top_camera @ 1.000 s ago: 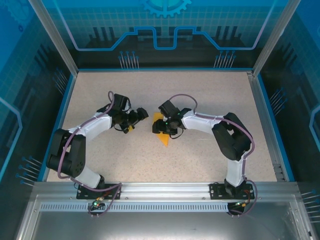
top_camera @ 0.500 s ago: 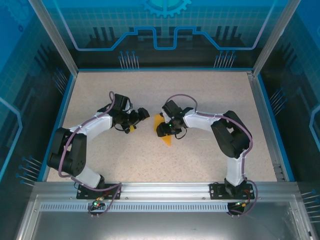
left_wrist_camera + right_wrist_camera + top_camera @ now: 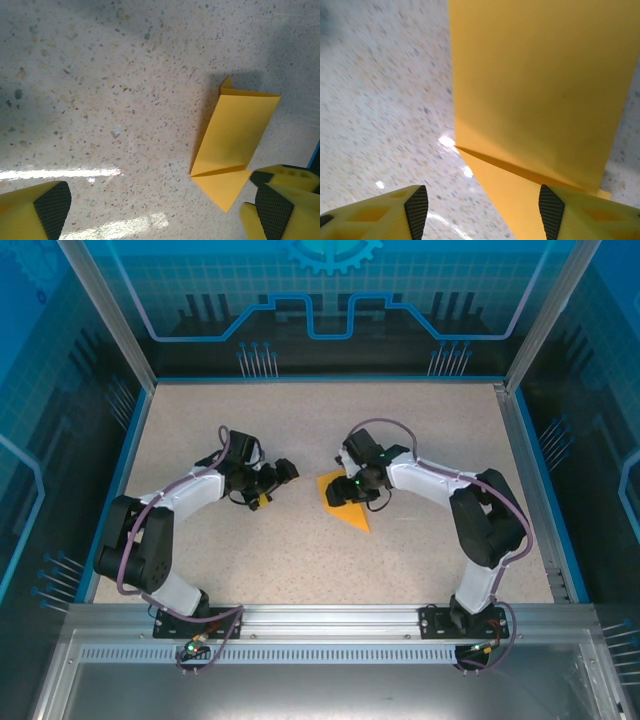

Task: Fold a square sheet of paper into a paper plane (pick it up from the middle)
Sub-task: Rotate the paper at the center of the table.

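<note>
The orange-yellow sheet of paper [image 3: 344,504] lies flat on the speckled table, folded into a band with a triangular point. In the left wrist view the paper [image 3: 232,142] sits up and to the right, its point close to the right finger [image 3: 274,212]. My left gripper [image 3: 162,212] is open over bare table, left of the paper [image 3: 272,480]. My right gripper [image 3: 483,215] is open low over the paper [image 3: 540,85]. The folded point lies between its pads, and the right pad [image 3: 551,216] is at the paper's edge. From above, the right gripper [image 3: 352,485] covers the paper's upper edge.
A blue rim [image 3: 135,440] and aluminium posts bound the table [image 3: 420,420]. Both arms bend inward toward the middle. Open tabletop lies behind and in front of the paper.
The right gripper and the paper have shifted to the right, and the paper now lies more spread out and exposed. The right jaws have widened slightly. The left arm has barely moved.
</note>
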### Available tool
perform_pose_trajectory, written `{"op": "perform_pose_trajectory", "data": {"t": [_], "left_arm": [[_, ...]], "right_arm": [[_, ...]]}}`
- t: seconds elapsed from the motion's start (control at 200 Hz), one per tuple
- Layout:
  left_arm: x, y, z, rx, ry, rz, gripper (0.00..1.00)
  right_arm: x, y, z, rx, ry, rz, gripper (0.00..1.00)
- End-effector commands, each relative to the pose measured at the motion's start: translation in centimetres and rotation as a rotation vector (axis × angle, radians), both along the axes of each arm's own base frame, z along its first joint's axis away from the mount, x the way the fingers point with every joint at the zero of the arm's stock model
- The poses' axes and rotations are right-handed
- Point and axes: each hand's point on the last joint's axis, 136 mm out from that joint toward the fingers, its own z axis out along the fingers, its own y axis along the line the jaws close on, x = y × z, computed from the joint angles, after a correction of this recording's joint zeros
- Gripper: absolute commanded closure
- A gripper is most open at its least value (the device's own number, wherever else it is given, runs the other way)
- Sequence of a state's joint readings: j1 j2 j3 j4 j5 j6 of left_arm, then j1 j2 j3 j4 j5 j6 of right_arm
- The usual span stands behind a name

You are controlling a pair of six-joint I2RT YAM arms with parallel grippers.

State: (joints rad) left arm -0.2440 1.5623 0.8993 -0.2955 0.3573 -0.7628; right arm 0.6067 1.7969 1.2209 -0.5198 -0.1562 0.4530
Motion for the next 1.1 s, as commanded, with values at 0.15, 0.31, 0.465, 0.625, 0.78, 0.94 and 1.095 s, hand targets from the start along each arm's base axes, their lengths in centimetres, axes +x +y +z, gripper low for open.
{"op": "perform_pose_trajectory", "data": {"t": [0.15, 0.31, 0.465, 0.625, 0.78, 0.94, 1.095], "left_arm": [[-0.3, 0.4, 0.2, -0.022, 0.005, 0.040, 0.02], [-0.6, 1.0, -0.1, 0.008, 0.014, 0.058, 0.01], [-0.7, 1.1, -0.1, 0.014, 0.015, 0.064, 0.01], [-0.6, 1.0, -0.2, 0.011, 0.015, 0.064, 0.01], [-0.7, 0.9, -0.3, 0.005, 0.019, 0.061, 0.01], [-0.6, 0.6, -0.4, -0.011, 0.023, 0.050, 0.01], [-0.5, 0.2, -0.2, -0.030, 0.020, 0.028, 0.02]], "right_arm": [[4.2, 2.3, -0.8, -0.065, -0.010, -0.186, 0.37], [4.7, 2.9, -2.7, -0.102, 0.030, -0.196, 0.38], [3.5, 4.2, -4.2, -0.093, 0.083, -0.131, 0.38], [1.3, 6.9, -5.0, 0.002, 0.157, -0.007, 0.40], [1.7, 7.3, -3.0, 0.055, 0.122, -0.024, 0.40], [3.3, 6.6, 2.0, 0.156, 0.012, -0.074, 0.40], [2.4, 3.2, 3.8, 0.169, -0.030, -0.121, 0.39]]}}
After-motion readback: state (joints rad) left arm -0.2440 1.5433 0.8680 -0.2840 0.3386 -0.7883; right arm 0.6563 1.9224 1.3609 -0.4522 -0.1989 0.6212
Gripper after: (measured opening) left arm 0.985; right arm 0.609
